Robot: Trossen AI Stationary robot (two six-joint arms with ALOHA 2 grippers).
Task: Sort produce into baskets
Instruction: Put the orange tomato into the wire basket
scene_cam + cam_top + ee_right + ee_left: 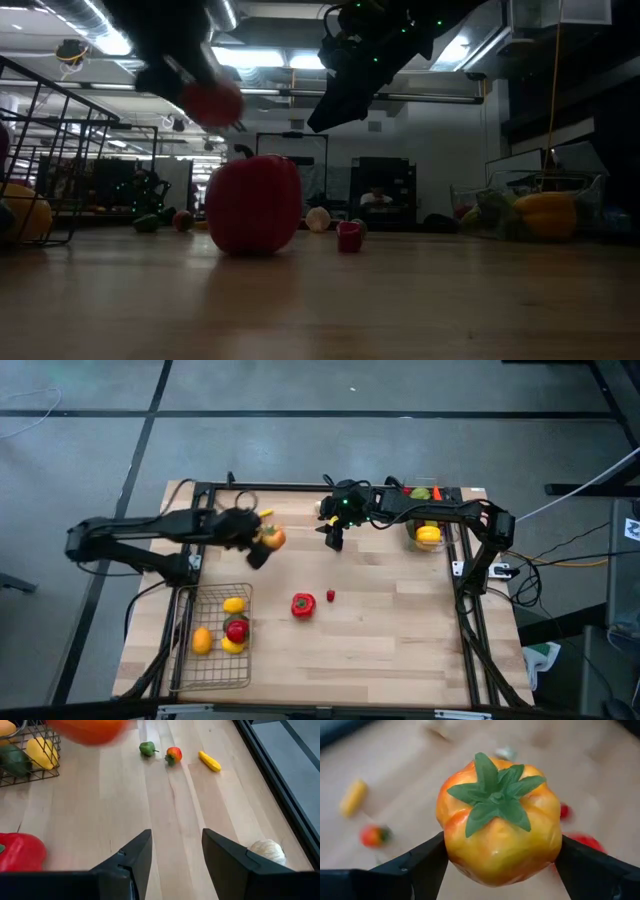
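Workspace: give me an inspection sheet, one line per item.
Surface: wooden table, dark frame rails along its edges.
Job's things: wire basket near the left front corner holds yellow, orange and red pieces; clear bin at right rear holds a yellow pepper; red pepper and small red piece lie loose mid-table.
Clutter: small green, red-orange and yellow pieces and a garlic bulb loose towards the rear.
Grippers: left gripper holds an orange-yellow tomato above the table; right gripper open, empty.
Cables: bundle off the table's right edge.
Surroundings: grey floor; dim room behind.
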